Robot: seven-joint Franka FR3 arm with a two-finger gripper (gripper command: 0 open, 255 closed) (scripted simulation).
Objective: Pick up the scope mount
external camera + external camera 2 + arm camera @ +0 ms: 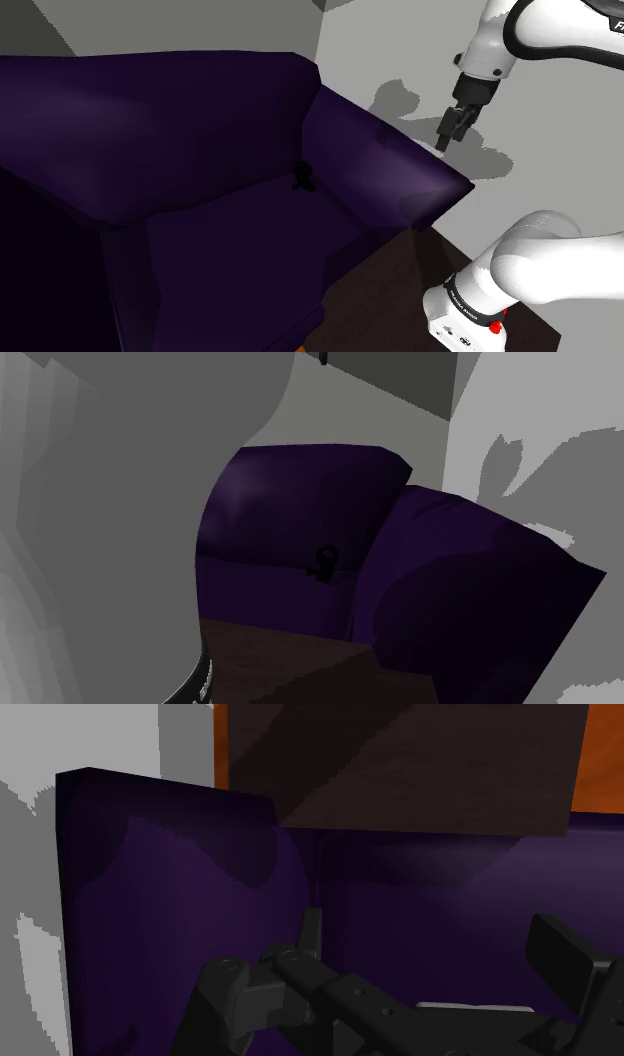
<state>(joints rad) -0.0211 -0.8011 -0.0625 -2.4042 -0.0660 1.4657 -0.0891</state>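
The scope mount [303, 178] is a small black object lying on the seat of a dark purple sofa [200, 230], close to where the seat meets the backrest and the armrest. In the second exterior view the scope mount [325, 562] lies at the seat's back edge beside the armrest. My gripper [443, 143] hangs in the air above the outer side of the armrest [400, 165], well to the shoulder view's right of the mount and higher. In the wrist view my gripper [435, 944] is open, its fingers [310, 932] apart with nothing between them, facing purple upholstery.
A grey wall [400, 60] rises behind the sofa. A dark brown wooden surface [400, 275] sits between the sofa's armrest and my stand [465, 315]. The same brown surface [280, 662] lies in front of the seat in the second exterior view.
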